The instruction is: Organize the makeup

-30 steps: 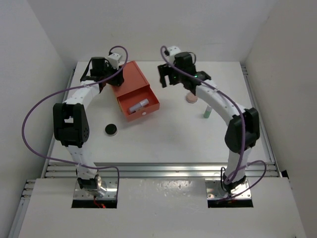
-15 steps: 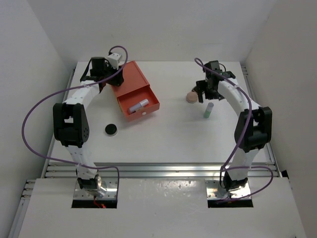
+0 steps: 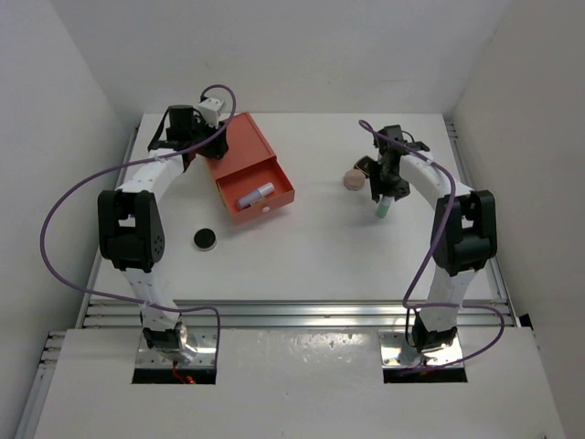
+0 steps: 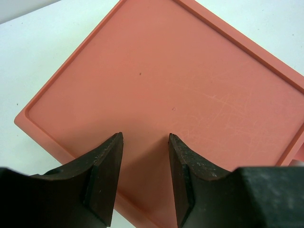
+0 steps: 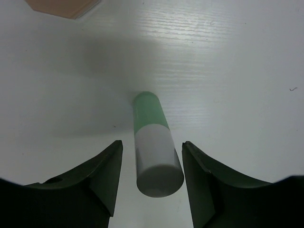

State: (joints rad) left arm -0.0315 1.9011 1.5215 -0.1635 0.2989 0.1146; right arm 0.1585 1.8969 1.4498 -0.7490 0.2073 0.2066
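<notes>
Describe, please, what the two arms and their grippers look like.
The left arm and right arm have white links with black joint housings and looping purple cables. The left gripper and right gripper have black, curved fingers.

A tube lies in the drawer, the compact to its right.

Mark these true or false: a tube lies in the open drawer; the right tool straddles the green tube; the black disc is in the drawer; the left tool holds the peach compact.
1. A white tube lies in the open drawer. True.
2. The right tool has a jaw on each side of the green tube. True.
3. The disc is in the drawer. False: it lies on the table near the left arm.
4. The left tool holds the compact. False: it is empty, over the box lid; the compact sits on the table.
</notes>
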